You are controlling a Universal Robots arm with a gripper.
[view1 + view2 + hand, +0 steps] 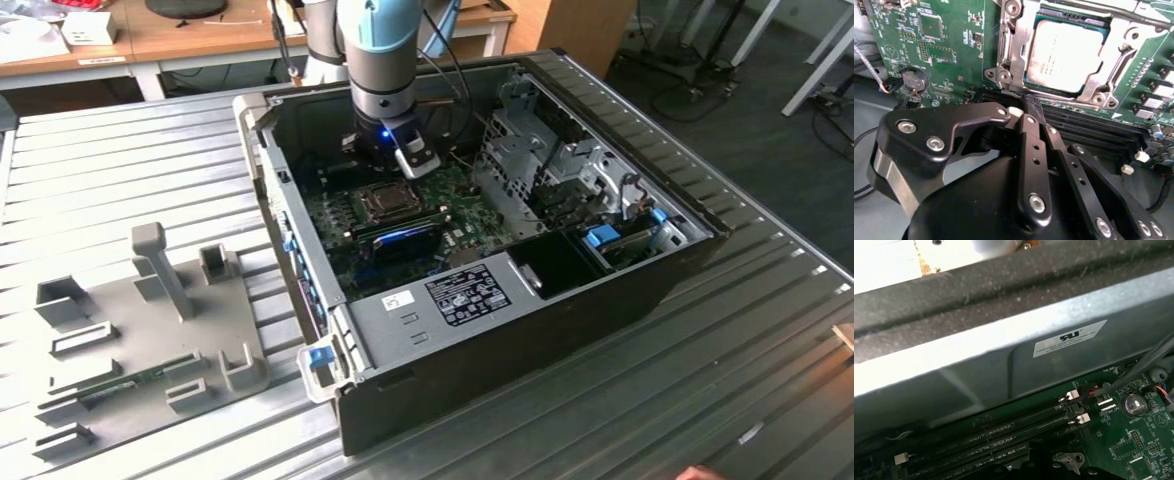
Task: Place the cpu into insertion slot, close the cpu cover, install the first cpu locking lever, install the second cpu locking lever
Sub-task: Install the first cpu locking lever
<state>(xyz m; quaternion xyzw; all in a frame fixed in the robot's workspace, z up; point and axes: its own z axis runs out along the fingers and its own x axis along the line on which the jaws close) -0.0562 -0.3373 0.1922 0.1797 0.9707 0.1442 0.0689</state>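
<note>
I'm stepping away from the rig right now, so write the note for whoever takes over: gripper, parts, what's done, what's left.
Gripper: shut, nothing seen in it, hovering over the memory slots beside the socket.
Parts: the cpu sits in the insertion slot. The cpu cover lies down over it, with the chip showing through its window.
Done: cpu placed, cover closed.
Left: both locking levers. A metal rod runs along one socket edge; I cannot tell whether it is latched.
</note>
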